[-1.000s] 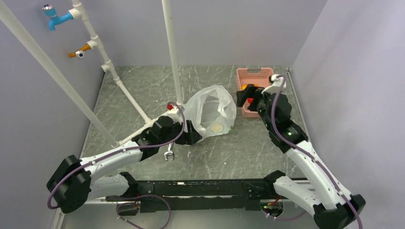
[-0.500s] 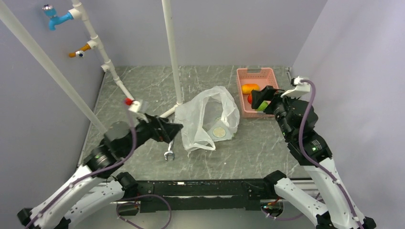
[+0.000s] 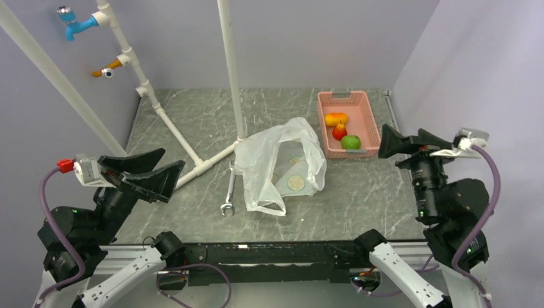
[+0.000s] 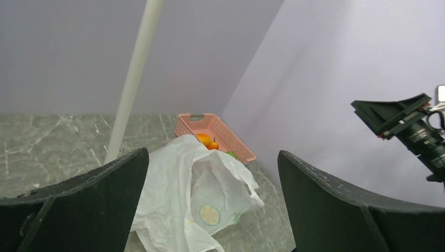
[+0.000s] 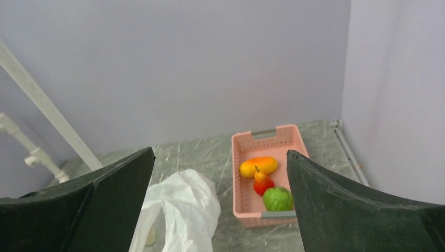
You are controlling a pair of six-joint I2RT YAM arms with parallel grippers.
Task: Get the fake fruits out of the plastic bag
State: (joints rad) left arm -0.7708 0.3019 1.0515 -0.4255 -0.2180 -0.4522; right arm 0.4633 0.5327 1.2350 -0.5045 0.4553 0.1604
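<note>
The plastic bag (image 3: 282, 168) lies crumpled and slack mid-table, and nothing shows inside it. All three fake fruits lie in the pink basket (image 3: 324, 122): orange-yellow mango (image 3: 335, 119), red pear (image 3: 339, 131), green apple (image 3: 350, 142). My left gripper (image 3: 146, 173) is open and empty, raised at the near left, well clear of the bag (image 4: 183, 199). My right gripper (image 3: 404, 142) is open and empty, raised to the right of the basket. The right wrist view shows the mango (image 5: 258, 166), pear (image 5: 263, 185) and apple (image 5: 277, 199) between my spread fingers.
A wrench (image 3: 228, 192) lies just left of the bag. White PVC pipes (image 3: 192, 157) cross the left of the table, and a vertical pole (image 3: 232, 70) stands behind the bag. Blue (image 3: 74, 22) and orange (image 3: 106, 69) taps are at the far left. Walls close the back and the right.
Both arms pulled back and rose, the left away from the bag, the right away from the basket. The bag shifted a little. The green apple now shows in the basket.
</note>
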